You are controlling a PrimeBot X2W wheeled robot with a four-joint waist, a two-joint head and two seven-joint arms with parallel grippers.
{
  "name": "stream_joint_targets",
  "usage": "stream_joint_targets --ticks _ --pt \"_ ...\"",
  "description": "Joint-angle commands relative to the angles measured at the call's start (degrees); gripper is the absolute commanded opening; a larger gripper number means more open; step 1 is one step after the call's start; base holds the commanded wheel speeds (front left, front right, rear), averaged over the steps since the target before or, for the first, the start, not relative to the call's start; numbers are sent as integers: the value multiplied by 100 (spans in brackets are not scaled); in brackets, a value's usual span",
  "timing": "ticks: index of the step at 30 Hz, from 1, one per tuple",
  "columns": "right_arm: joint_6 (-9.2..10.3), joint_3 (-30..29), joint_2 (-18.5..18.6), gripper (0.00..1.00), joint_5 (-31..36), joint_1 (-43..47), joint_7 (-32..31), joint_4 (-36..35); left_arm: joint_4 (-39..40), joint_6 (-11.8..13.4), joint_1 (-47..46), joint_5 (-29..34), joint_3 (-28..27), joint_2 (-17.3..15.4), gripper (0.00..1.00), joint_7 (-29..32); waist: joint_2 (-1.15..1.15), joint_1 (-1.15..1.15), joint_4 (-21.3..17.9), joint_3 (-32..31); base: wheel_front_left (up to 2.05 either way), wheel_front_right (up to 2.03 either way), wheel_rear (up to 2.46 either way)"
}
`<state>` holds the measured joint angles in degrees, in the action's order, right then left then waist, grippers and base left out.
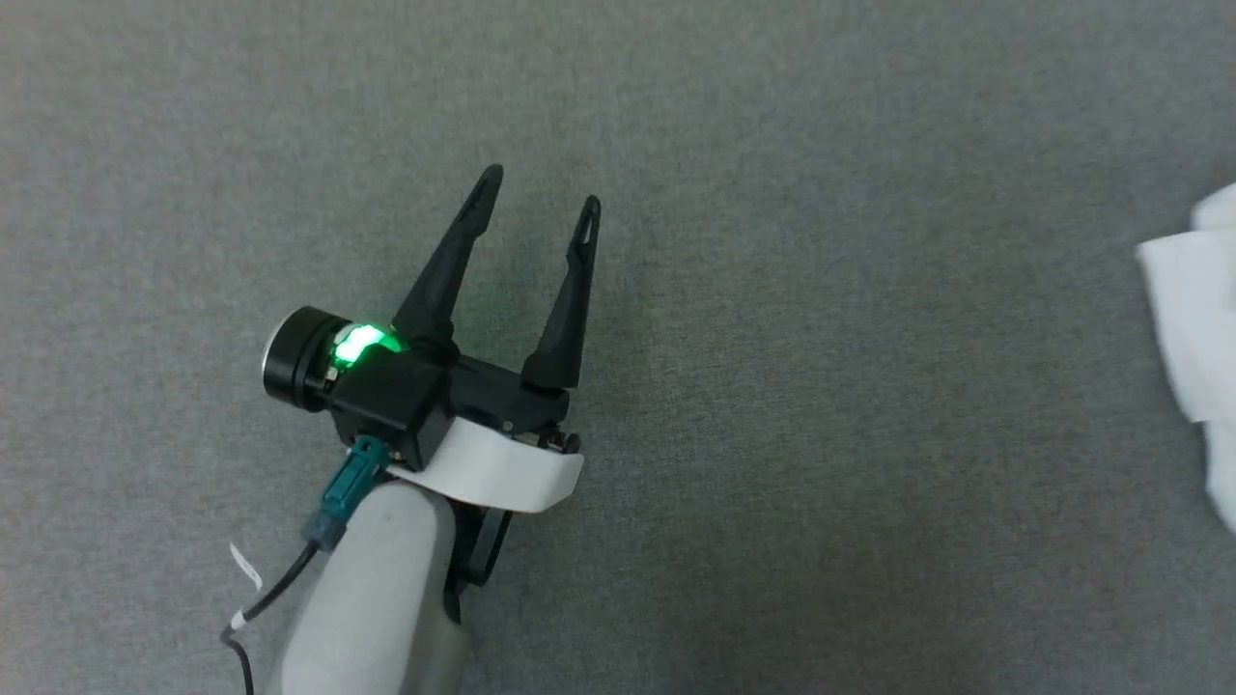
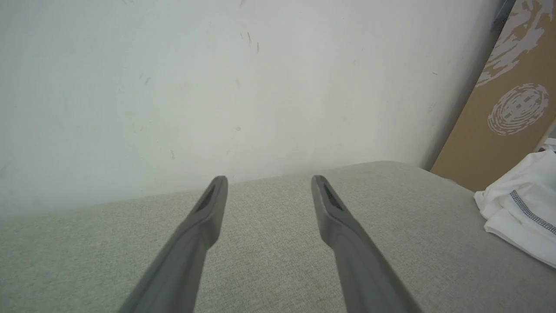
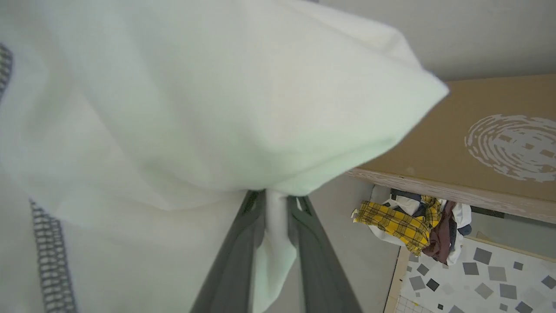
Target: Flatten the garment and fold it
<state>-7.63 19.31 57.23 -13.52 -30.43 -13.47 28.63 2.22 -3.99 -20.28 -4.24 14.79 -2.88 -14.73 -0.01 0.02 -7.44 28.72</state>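
The garment (image 3: 195,108) is bunched up, and part of it hangs lifted in my right pincer (image 3: 276,206). Both dark fingers are closed tight on a narrow fold of the white cloth, which is squeezed between them and spills out below. Above the fingertips the fabric billows into a rounded corner. A dark grey zigzag seam (image 3: 47,256) runs down the cloth on the left of the right wrist view.

From my head, a crumpled white piece of the garment (image 1: 1197,319) shows at the far right, over the grey cloth-covered bench (image 1: 772,483). My left wrist view has it as a heap (image 2: 521,208) with the same stitched seam (image 2: 530,211), lying near the bench corner beside a leaning brown board (image 2: 512,113).

My left pincer (image 1: 542,189) hangs over bare bench, well apart from the garment — fingers spread wide, nothing between them. A green light (image 1: 362,343) glows on its wrist, and a dark cable (image 1: 280,589) trails down beside the pale forearm. Seen from its own wrist, the left pincer (image 2: 269,179) points at the bench edge that meets a white wall (image 2: 217,87).

Past the bench, the right wrist view takes in the brown board (image 3: 499,143) with its pale printed swirl and, below it, a pile of clothes (image 3: 412,226) — yellow plaid on top — at the edge of a floor (image 3: 478,278) patterned with grey squares.
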Motion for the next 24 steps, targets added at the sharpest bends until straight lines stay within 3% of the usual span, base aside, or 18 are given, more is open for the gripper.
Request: stream_joint_targets --ticks 1,9,10,11,17,24 --pt "14 -177 -54 0 113 -19 77 231 24 -35 -92 55 6 1 100 -27 1 -2 149 476 0 0 0" --pt "14 -849 -330 2 554 75 458 1079 -32 -49 -125 63 -53 1 100 -27 1 -2 329 551 0 0 0" --pt "14 -915 -378 36 627 61 535 1124 -47 -46 -113 60 -63 1 100 -27 1 -2 335 517 0 0 0" --pt "14 -981 -437 100 680 38 599 1170 -64 -42 -97 55 -76 1 100 -27 1 -2 333 470 0 0 0" --pt "14 -1093 -679 100 1018 -122 747 1221 -165 -2 99 5 -181 1 100 -27 1 -2 223 -61 0 0 0" --pt "14 -1420 -1113 100 847 -396 645 1087 -217 149 703 -269 -370 1 100 -27 1 -2 12 -1174 0 0 0"
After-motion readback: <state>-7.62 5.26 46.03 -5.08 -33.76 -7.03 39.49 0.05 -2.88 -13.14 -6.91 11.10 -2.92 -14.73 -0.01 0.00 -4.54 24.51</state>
